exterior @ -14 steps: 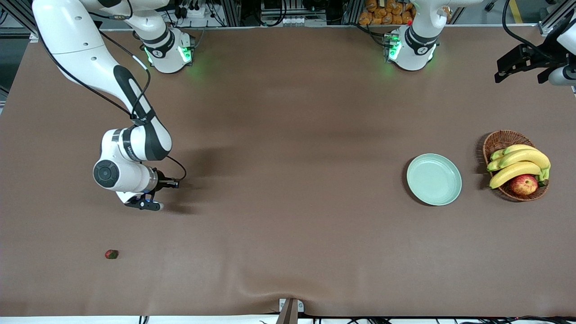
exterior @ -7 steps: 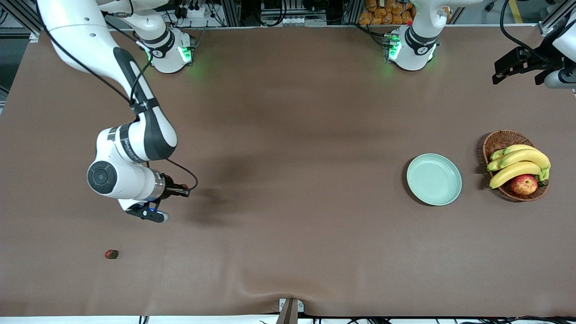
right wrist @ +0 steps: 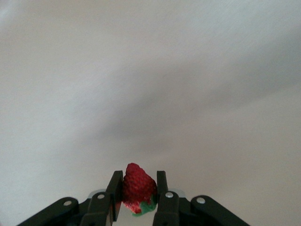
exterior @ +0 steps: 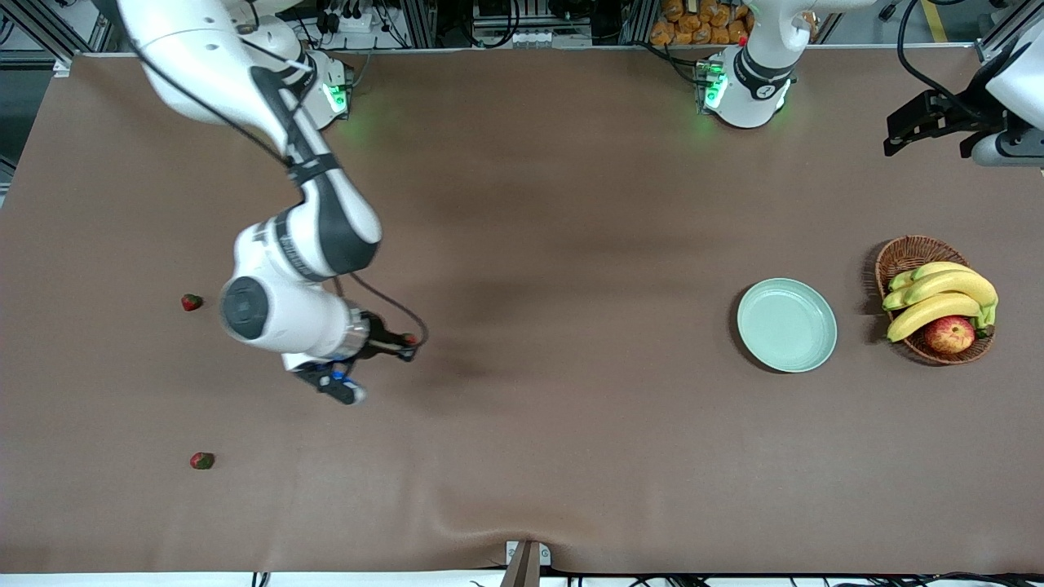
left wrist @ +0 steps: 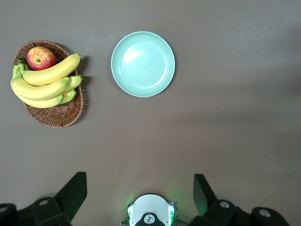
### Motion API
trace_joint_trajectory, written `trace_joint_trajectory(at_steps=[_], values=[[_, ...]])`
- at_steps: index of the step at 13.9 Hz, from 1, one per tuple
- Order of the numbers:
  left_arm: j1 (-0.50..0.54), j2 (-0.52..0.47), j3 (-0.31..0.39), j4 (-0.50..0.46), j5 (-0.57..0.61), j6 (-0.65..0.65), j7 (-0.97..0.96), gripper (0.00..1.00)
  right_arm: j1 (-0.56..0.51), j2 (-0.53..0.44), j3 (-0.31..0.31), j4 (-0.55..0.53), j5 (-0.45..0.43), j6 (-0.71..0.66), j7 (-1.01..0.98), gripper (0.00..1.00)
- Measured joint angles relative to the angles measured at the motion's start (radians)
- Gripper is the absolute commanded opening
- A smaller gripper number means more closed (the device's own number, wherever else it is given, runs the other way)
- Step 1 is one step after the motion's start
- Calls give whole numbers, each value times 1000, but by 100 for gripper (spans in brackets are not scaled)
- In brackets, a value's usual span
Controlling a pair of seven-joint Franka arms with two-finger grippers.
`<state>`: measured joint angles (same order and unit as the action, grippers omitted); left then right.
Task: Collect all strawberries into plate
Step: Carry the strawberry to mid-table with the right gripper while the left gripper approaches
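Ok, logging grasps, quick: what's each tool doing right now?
Right tool: shut on a strawberry, over the table.
Left tool: open, empty, waiting high above the table.

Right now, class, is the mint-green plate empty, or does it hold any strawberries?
Empty. The plate shows only bare glossy surface in the front and left wrist views, with no strawberries in it.

No readable text, labels, brand marks, numbers or signs in any view, except a round logo on the white robot base in the left wrist view. Small markings on the right arm's wrist link are too small to make out.
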<state>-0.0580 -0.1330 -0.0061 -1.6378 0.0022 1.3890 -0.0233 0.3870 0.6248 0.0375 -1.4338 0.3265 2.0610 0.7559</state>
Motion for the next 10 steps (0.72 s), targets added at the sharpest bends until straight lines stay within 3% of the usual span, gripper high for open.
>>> trace_joint_trajectory(at_steps=[3, 10], values=[[-2, 1, -4, -16, 0, 5, 0, 100, 93, 23, 2, 30, 14, 81, 137, 0], [-4, 4, -76, -134, -9, 100, -2, 100, 334, 195, 4, 74, 35, 507, 474, 0]])
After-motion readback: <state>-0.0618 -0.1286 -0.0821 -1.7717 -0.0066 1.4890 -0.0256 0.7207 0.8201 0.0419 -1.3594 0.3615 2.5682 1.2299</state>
